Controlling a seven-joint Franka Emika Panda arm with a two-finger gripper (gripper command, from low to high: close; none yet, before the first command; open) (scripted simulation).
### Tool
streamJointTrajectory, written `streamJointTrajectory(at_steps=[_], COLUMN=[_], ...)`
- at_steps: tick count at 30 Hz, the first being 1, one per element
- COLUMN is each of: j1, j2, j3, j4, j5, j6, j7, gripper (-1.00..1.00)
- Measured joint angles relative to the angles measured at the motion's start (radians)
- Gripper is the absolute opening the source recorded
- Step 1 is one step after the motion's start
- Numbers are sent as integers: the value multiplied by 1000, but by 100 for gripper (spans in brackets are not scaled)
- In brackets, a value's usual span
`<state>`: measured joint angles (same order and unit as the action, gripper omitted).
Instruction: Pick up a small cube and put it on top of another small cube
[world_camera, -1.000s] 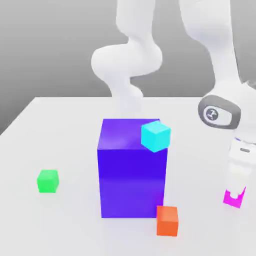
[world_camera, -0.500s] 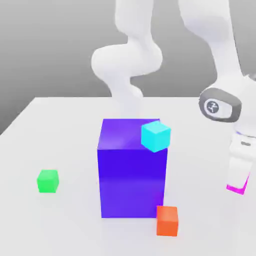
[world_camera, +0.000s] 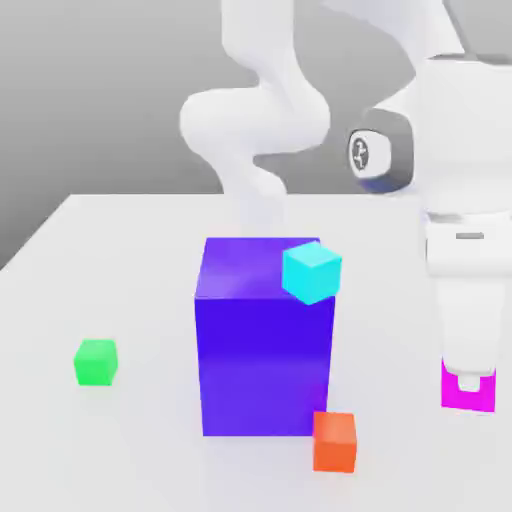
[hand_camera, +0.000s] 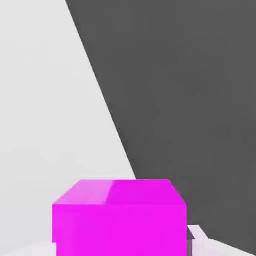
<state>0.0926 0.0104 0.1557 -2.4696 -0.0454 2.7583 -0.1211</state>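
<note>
Pincer (world_camera: 469, 382) clamped on the magenta cube (world_camera: 453, 397), one fingertip against the near face in exterior view, the other side's finger partly seen past the cube in hand view. Magenta cube sits right at the pincer's tips, between them, part of it sticking out below and to both sides of the near fingertip. Pincer points down, roughly upright. Gap between cube and counter (world_camera: 150, 460): can't tell

Green cube (world_camera: 96, 362): on the counter, well apart from the pincer, off toward the exterior view's left, past the big block. Nothing stacked on it. Blue-purple block (world_camera: 264, 365): between pincer and green cube as seen in exterior view, standing upright, its top higher than the pincer's tips

Orange cube (world_camera: 334, 442): from the pincer, toward the exterior view's left and nearer the camera, by the block's front corner; touching the block or not, can't tell. Cyan cube (world_camera: 311, 273): up and to the exterior view's left of the pincer tips, tilted, overlapping the block's upper corner in view; what supports it, can't tell
</note>
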Motion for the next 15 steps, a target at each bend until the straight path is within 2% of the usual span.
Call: streamJointTrajectory(at_steps=[9, 15], j1=[-289, -433], j2=[-107, -171], j3=[-190, -371], j4=[-133, -257], j5=[6, -27], j6=[-37, -62], j7=[-433, -685], gripper=[-100, -100])
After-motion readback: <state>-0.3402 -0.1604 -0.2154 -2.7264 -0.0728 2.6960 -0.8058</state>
